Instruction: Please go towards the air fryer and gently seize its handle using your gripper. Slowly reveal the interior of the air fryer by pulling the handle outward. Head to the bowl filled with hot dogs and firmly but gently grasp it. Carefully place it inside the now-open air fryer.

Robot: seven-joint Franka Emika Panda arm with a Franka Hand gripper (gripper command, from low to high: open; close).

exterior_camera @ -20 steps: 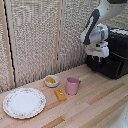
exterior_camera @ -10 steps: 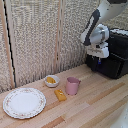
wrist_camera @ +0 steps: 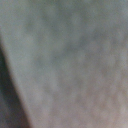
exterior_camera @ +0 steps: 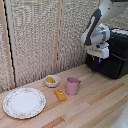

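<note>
On the exterior view's left, well apart from the large black boxy air fryer, lies a patterned white plate. Nearer stands the small white bowl holding yellow-orange hot dogs, then an orange-yellow block and a pink cup. The gripper is at the fryer's front; its opening cannot be told.

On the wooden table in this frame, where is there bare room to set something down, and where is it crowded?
Bare wood lies between the pink cup and the air fryer, and along the near edge of the table by the plate. Crowded: the bowl, the orange block and the cup sit close together; the pincer hangs at the fryer's front.
</note>
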